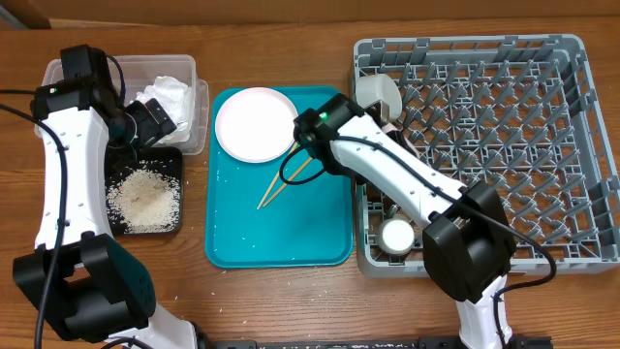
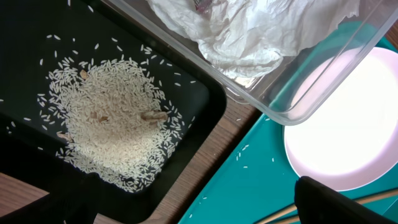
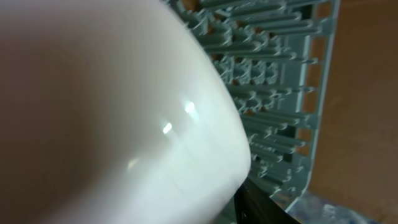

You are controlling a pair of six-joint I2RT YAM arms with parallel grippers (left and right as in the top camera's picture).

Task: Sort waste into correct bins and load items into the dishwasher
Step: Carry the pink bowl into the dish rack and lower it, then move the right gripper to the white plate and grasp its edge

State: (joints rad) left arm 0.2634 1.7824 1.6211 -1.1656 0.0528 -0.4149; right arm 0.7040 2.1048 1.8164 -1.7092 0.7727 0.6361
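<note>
A crumpled white napkin (image 1: 167, 97) lies in the clear tub (image 1: 197, 114); it also shows in the left wrist view (image 2: 249, 31). Rice grains (image 1: 143, 197) lie heaped in the black tray (image 1: 118, 225), and again in the left wrist view (image 2: 118, 124). My left gripper (image 1: 163, 124) hangs open and empty over the tub's near corner (image 2: 199, 213). The white plate (image 1: 255, 121) and two chopsticks (image 1: 283, 180) lie on the teal tray (image 1: 291, 233). My right gripper (image 1: 391, 118) is opening at a pale bowl (image 1: 378, 93) (image 3: 112, 112) standing on edge at the left side of the grey rack (image 1: 484, 145). A white cup (image 1: 397, 234) sits in the rack.
A few loose grains lie on the teal tray (image 2: 249, 186). My right arm (image 1: 387, 170) crosses over the teal tray's right edge and the rack's left side. Bare wooden table (image 1: 291, 301) lies in front of the trays.
</note>
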